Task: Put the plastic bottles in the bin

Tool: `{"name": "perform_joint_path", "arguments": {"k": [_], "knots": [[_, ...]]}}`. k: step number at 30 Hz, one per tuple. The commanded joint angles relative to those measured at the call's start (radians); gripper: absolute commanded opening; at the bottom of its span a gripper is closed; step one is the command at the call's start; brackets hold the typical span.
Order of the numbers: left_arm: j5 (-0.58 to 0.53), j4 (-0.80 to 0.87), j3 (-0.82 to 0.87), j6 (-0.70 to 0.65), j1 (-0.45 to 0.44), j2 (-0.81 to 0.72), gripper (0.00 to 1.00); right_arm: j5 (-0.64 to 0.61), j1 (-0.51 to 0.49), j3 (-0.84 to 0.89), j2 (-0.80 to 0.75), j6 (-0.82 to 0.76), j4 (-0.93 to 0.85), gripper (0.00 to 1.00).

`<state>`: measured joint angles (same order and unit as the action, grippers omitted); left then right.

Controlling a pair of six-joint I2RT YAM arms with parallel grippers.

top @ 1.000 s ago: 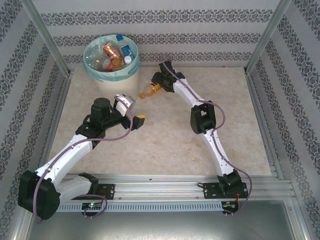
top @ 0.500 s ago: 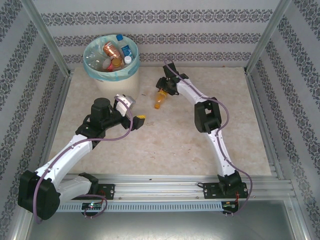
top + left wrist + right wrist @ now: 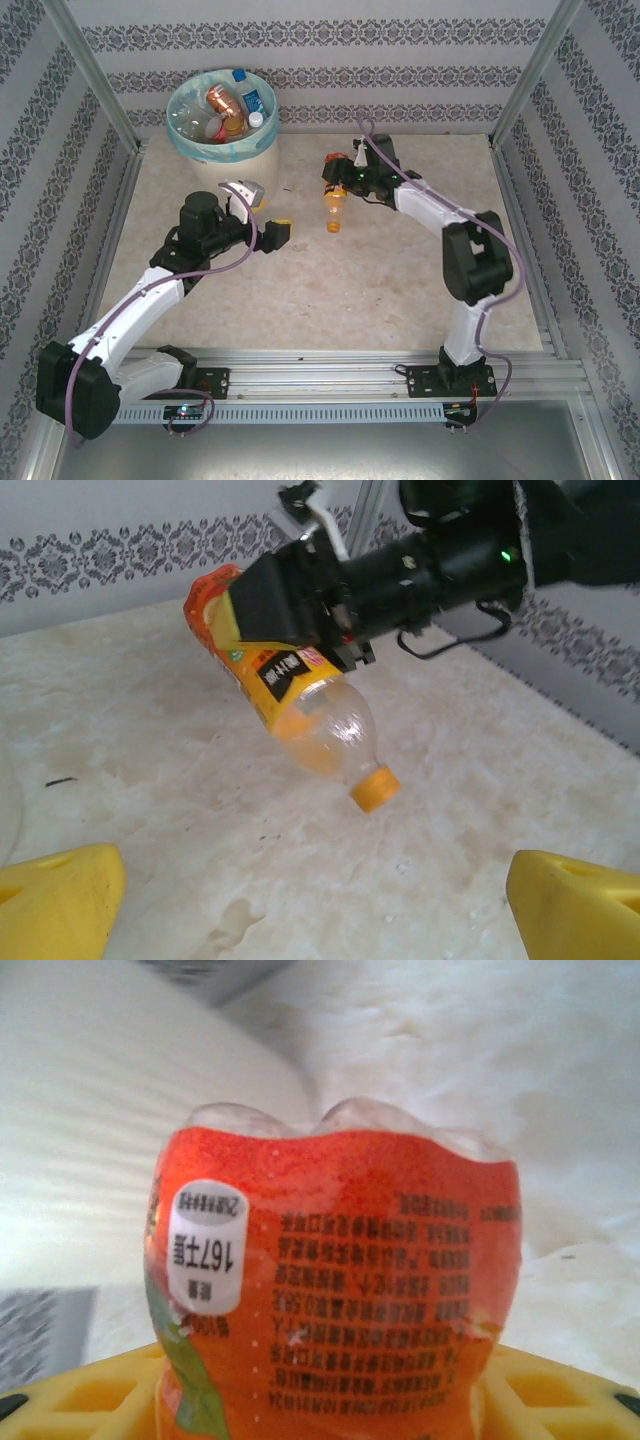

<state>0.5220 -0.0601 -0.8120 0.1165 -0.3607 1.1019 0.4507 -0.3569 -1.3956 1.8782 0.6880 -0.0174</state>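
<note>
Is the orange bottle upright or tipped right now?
Tipped: the right gripper clamps the bottle near its base, and it slants with its cap lowest.

A pale stone-look tabletop (image 3: 330,290) is enclosed on three sides by patterned panels (image 3: 60,150). Its near middle lies bare and gives free passage, but the right arm stands over the near right. The bin (image 3: 235,165) stands in the far left corner with its mouth open upward, though bottles (image 3: 225,105) are heaped inside (close to the rim). Just beside the bin's near side, the left hand (image 3: 265,212) hovers with its fingers spread wide. Near it, the right hand (image 3: 337,180) grips an orange bottle (image 3: 334,210), tilted cap-down toward the tabletop. The gap between the left hand's yellow fingertips (image 3: 60,895) faces that bottle, with bare tabletop between. The right arm (image 3: 430,205) stretches across the far right area.
</note>
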Motion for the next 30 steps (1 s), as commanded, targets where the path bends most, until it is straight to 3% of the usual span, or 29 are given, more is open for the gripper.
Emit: {"name": "perform_joint_path", "arguments": {"k": [1, 7, 11, 14, 19, 30], "knots": [[0.05, -0.025, -0.112, 0.137, -0.007, 0.024, 0.96, 0.231, 0.001, 0.09, -0.11, -0.086, 0.239, 0.58], [0.11, 0.089, -0.276, 0.21, -0.005, 0.047, 0.93, 0.33, -0.034, 0.248, -0.285, -0.18, 0.365, 0.58], [0.231, 0.028, -0.274, 0.288, -0.006, 0.049, 0.92, 0.341, -0.066, 0.322, -0.37, -0.134, 0.532, 0.59], [0.341, -0.03, -0.265, 0.318, -0.004, 0.047, 0.91, 0.395, -0.099, 0.352, -0.422, -0.197, 0.634, 0.6], [0.384, -0.044, -0.3, 0.378, -0.005, 0.058, 0.91, 0.432, -0.158, 0.34, -0.488, -0.431, 0.509, 0.61], [0.371, -0.124, -0.289, 0.431, -0.005, 0.058, 0.84, 0.441, -0.24, 0.335, -0.518, -0.544, 0.441, 0.59]]}}
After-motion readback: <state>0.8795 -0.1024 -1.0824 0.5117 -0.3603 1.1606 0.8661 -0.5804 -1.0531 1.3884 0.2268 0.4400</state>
